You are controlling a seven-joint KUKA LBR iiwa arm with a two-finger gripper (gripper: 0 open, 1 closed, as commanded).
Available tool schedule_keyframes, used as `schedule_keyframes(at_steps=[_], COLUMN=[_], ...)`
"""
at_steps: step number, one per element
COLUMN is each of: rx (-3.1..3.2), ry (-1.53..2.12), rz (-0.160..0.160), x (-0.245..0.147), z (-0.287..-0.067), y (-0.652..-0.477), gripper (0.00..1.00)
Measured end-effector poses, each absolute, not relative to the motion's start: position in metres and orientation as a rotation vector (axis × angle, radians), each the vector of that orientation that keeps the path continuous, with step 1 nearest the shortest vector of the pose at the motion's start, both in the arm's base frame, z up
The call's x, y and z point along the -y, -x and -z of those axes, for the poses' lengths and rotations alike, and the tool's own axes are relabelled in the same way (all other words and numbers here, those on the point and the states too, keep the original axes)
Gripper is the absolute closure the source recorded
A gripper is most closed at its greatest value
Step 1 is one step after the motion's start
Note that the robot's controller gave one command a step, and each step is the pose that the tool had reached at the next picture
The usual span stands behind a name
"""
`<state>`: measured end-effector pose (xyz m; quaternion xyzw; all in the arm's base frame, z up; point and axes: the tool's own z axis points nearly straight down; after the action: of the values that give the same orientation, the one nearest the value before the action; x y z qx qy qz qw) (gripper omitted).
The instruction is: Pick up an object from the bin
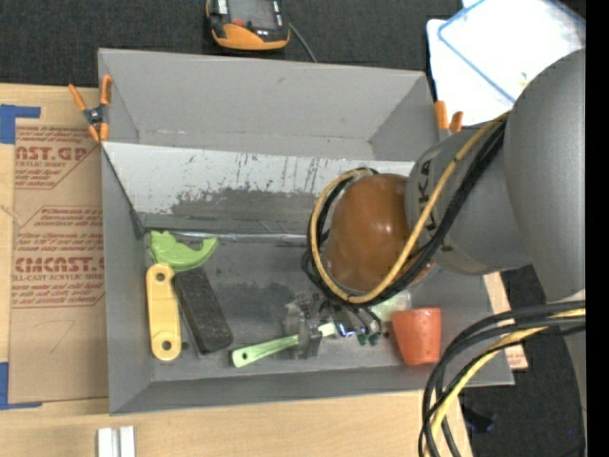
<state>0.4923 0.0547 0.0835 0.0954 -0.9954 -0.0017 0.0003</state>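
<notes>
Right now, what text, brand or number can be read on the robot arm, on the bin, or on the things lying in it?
"K": large black lettering on the arm's grey link; the rest is crossed by cables and cannot be read.
bin: no text, only scratch marks on its sloped wall.
orange cup, yellow handle, black block, green tool: no text can be seen.

Black surface [57,8] beyond, pale wooden tabletop [285,431] nearer.

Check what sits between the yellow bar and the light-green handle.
In the camera view, a dark grey oblong block lies close beside the yellow bar; from it to the light-green handle the bin floor is bare.
</notes>
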Motion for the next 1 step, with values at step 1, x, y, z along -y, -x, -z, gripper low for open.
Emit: schedule_keyframes(at_steps=[1], rx=[3.131], ry=[-0.26], rz=[0.008], x=[-0.0637], z=[-0.0918], y=[-0.496], gripper=[1.0])
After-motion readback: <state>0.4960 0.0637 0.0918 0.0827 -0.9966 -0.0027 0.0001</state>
